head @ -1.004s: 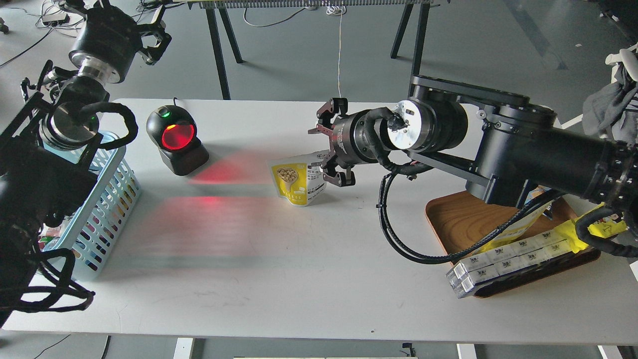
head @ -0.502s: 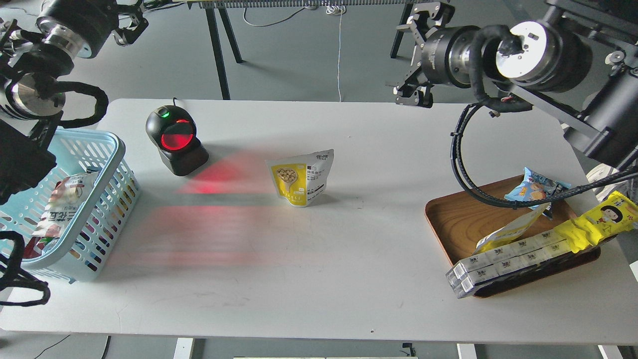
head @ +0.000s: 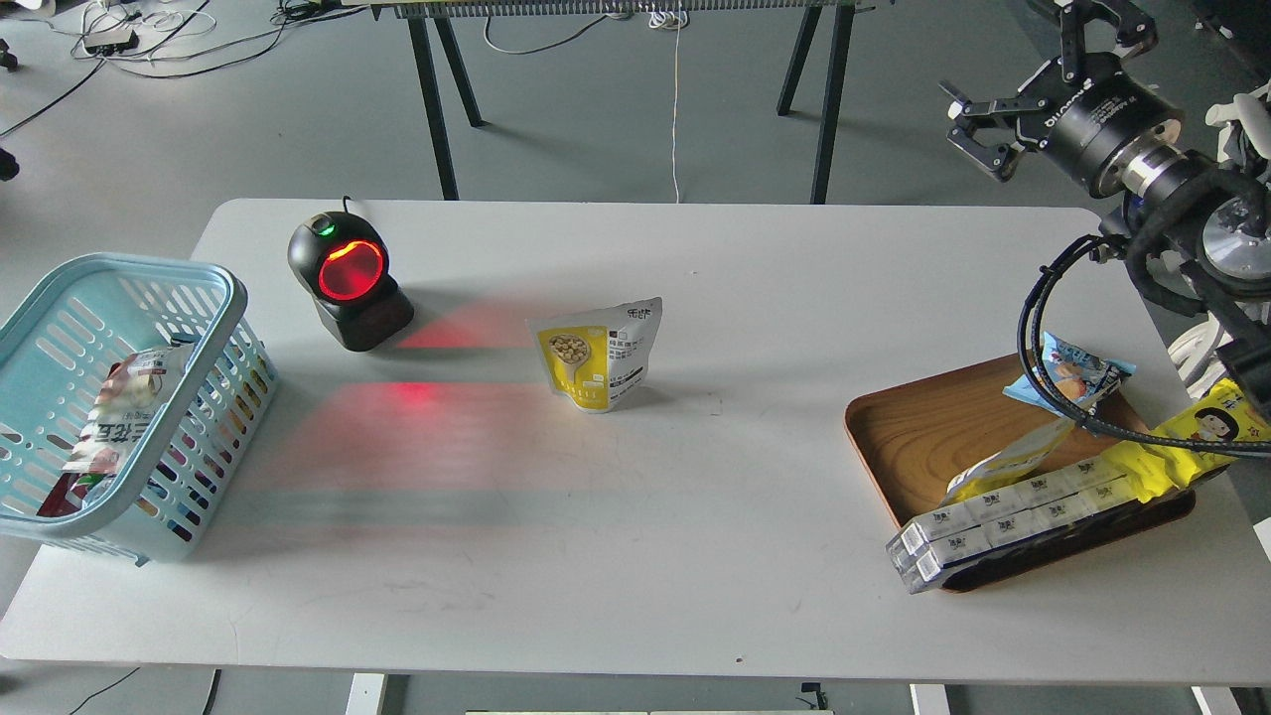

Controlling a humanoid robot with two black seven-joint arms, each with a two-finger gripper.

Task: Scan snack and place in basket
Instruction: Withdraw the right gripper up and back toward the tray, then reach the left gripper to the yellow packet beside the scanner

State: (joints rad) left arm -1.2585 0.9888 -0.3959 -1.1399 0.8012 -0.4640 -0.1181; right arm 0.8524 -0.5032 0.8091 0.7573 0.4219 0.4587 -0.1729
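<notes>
Both our arms have pulled back since a moment ago: our left arm has left the view entirely, baring the basket (head: 213, 298) at the desk's (head: 635, 536) left edge with a packet inside. Right of it, the scanner (head: 348, 280) glows red. Near mid-desk the snack (head: 597, 354) stands upright, touched by nothing. Farther right sits the wooden tray (head: 918, 437). Our right gripper (head: 1028, 84) hangs raised beyond the far right corner, fingers (head: 978, 144) spread wide, holding nothing.
</notes>
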